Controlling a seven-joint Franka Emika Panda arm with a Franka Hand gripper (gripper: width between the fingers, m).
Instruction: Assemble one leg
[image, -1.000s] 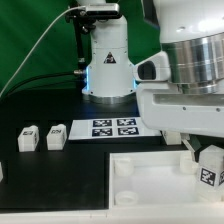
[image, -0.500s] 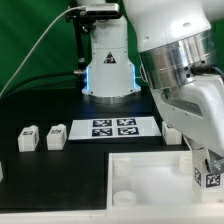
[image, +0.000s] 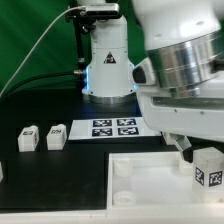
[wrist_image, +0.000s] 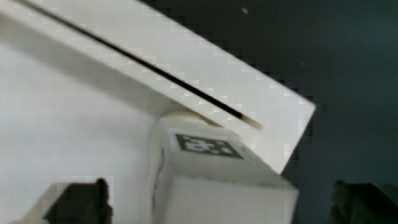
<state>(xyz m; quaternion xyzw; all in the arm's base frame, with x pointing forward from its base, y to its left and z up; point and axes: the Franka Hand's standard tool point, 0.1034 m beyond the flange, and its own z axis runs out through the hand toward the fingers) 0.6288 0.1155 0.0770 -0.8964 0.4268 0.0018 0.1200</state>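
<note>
The leg (image: 208, 172), a small white plastic block with a black-and-white square tag on its face, stood at about four o'clock in the exterior view, at the near right corner of the large white square tray-like panel (image: 150, 175). In the wrist view the leg (wrist_image: 214, 170) sat between the gripper's (wrist_image: 222, 200) dark fingertips (wrist_image: 75, 200); the pads were not pressing it, since gaps showed on both sides. Judging from its position at the panel's edge, it was probably standing by itself at a corner hole. Two spare white tagged legs (image: 42, 137) lay at nine o'clock, and the marker board (image: 112, 127) near the centre. Compared with half a second earlier, the arm had swung back to a squarer stance, and the leg sat in about the same place.
</note>
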